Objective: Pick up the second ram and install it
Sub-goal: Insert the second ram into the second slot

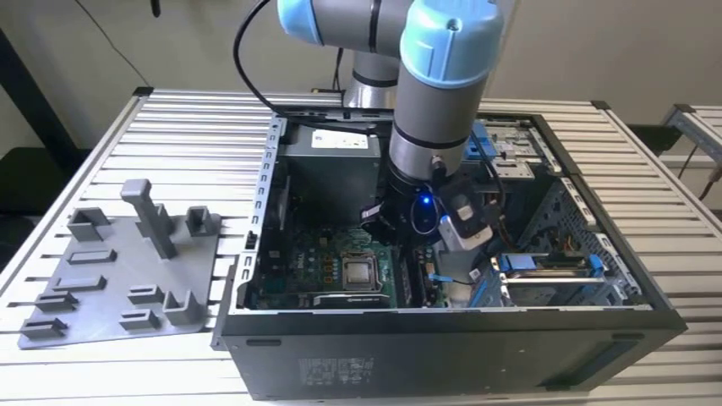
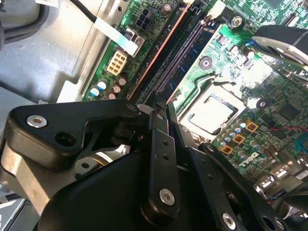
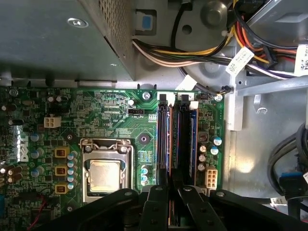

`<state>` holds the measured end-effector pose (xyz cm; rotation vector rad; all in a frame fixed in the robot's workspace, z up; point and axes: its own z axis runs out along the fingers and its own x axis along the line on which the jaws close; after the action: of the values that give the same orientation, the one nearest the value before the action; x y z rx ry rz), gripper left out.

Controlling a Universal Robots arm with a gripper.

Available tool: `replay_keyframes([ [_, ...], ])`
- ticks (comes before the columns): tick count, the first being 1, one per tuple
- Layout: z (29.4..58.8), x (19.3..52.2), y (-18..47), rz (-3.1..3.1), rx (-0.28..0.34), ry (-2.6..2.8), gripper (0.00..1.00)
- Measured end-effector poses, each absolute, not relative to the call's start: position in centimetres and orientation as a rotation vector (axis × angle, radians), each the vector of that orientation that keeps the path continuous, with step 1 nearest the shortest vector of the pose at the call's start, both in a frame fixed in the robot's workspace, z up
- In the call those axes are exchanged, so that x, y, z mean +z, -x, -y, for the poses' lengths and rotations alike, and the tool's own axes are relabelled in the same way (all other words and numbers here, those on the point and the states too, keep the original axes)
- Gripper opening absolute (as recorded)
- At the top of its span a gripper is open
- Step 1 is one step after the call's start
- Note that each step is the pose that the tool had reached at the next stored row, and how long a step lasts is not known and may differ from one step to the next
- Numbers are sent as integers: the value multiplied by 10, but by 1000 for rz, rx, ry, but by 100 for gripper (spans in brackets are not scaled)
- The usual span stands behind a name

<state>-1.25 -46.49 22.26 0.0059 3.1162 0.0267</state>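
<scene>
The grey and pale-blue robot arm (image 1: 434,93) reaches down into the open black metal computer case (image 1: 451,338), which lies on its side on a slatted aluminium table (image 1: 101,364). The black gripper (image 3: 171,192) sits low over the green motherboard (image 3: 106,120), directly above the long memory slots (image 3: 175,139) that run beside the square silver processor socket (image 3: 106,175).

In both wrist views the black fingers (image 2: 161,159) are drawn close together, with only a narrow gap between them, and they line up with the slot nearest the socket. A thin dark edge (image 3: 169,185) shows between the fingertips at that slot; it looks like the second ram, a narrow dark circuit-board stick, pinched in the claw and standing in or just above the slot, though the fingers hide most of it and no label is visible. Whether it is fully seated cannot be told.

The slot next to it, farther from the socket, carries another dark memory stick (image 3: 185,139) with white latches (image 3: 193,105) at its end.

Beyond one edge of the motherboard lie a bundle of coloured power cables (image 3: 192,53) and the grey perforated power supply box (image 3: 62,38).

In the exterior view, a grey plastic holder tray with upright posts (image 1: 124,271) lies on the table just beside the case, on the exterior view's left.
</scene>
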Motion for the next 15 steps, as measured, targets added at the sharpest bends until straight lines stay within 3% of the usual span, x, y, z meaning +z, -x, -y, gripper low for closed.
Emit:
replay_keyframes([
  [15, 467, 221, 12, -3114, 25, -112, 14],
])
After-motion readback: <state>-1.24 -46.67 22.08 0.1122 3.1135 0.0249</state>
